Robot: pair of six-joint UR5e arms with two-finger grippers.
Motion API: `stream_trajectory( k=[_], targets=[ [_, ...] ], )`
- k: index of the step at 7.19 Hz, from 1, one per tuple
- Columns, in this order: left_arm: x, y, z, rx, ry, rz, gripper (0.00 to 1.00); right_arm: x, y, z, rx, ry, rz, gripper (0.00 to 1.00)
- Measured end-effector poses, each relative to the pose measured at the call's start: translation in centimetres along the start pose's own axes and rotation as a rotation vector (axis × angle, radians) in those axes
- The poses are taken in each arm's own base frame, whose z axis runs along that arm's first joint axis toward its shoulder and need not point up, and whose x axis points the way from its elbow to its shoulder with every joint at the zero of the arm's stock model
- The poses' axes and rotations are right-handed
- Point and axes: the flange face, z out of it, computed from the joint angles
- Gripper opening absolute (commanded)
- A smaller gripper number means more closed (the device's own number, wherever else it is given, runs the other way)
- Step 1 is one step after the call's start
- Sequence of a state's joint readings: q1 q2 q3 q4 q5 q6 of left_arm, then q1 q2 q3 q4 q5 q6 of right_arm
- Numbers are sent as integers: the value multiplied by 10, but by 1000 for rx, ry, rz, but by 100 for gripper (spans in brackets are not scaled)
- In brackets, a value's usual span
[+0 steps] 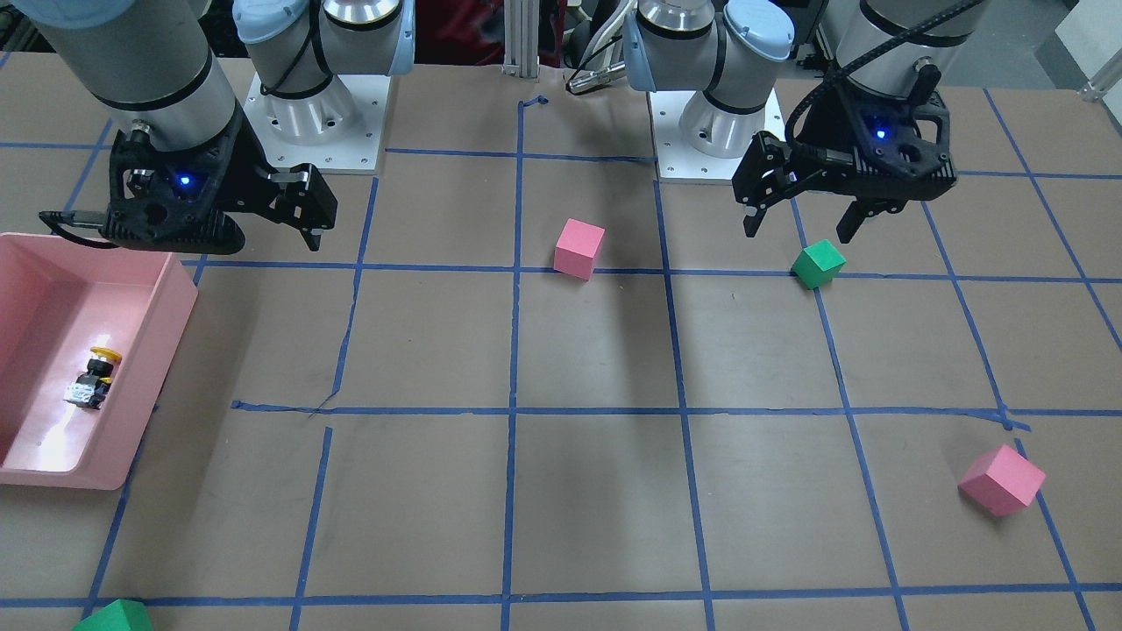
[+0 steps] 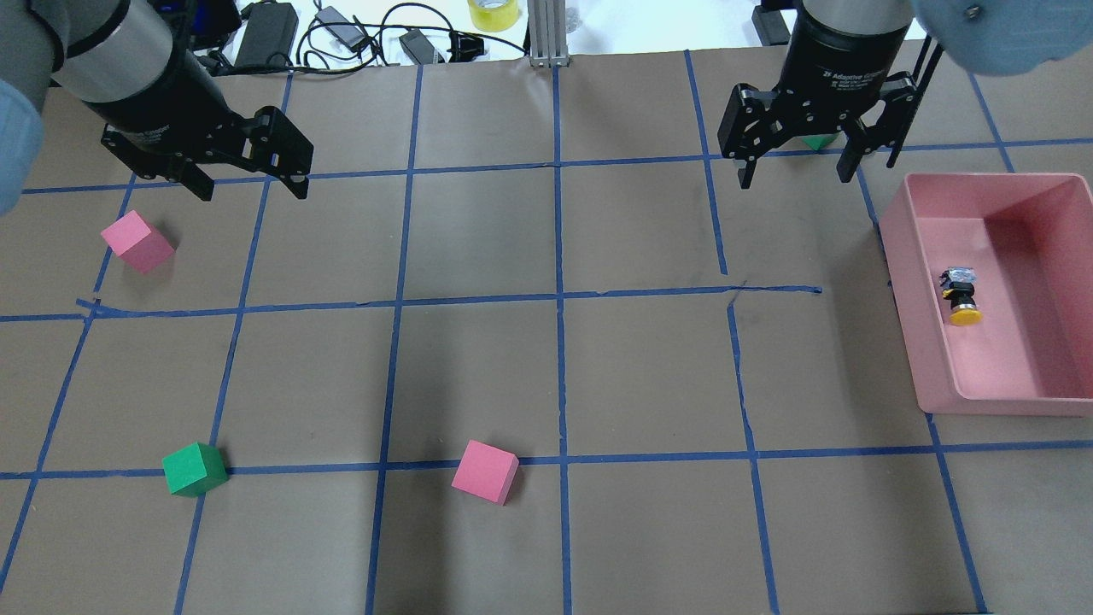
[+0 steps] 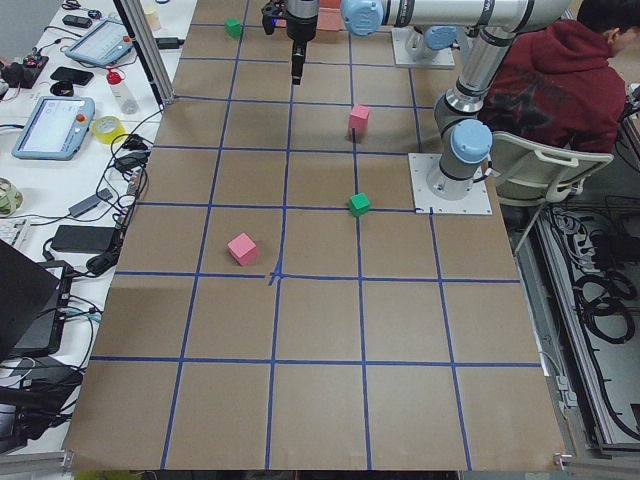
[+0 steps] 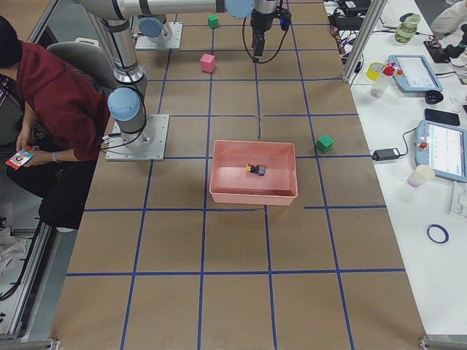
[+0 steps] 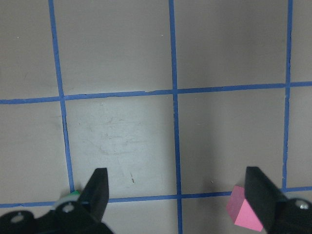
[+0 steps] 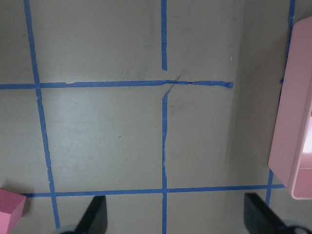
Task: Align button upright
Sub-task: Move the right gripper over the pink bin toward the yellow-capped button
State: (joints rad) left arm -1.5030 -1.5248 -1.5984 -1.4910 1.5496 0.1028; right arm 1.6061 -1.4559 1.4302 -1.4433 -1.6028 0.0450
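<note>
The button (image 2: 960,297) lies on its side inside the pink bin (image 2: 905,282), yellow cap toward the robot and black-and-grey body away from it. It also shows in the front view (image 1: 92,377) and in the right side view (image 4: 255,170). My right gripper (image 2: 794,179) is open and empty. It hangs above the table off the bin's left side, apart from the bin. My left gripper (image 2: 253,192) is open and empty over the far left of the table. The button shows in neither wrist view.
A pink cube (image 2: 137,242) sits just below the left gripper's spot. A green cube (image 2: 195,468) and another pink cube (image 2: 485,470) sit near the robot. Another green cube (image 1: 112,616) lies past the bin. The bin's wall (image 6: 292,122) edges the right wrist view.
</note>
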Motion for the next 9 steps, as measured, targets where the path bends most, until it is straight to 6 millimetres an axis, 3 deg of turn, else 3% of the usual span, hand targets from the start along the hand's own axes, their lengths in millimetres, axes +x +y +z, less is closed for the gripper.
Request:
stream_trajectory(
  k=[3, 9],
  targets=[
    [-1, 0, 0, 2, 0, -1, 100, 0, 1, 10, -21, 3, -1, 100],
    [-2, 1, -1, 1, -1, -4, 100, 1, 2, 12, -24, 8, 3, 100]
  ],
)
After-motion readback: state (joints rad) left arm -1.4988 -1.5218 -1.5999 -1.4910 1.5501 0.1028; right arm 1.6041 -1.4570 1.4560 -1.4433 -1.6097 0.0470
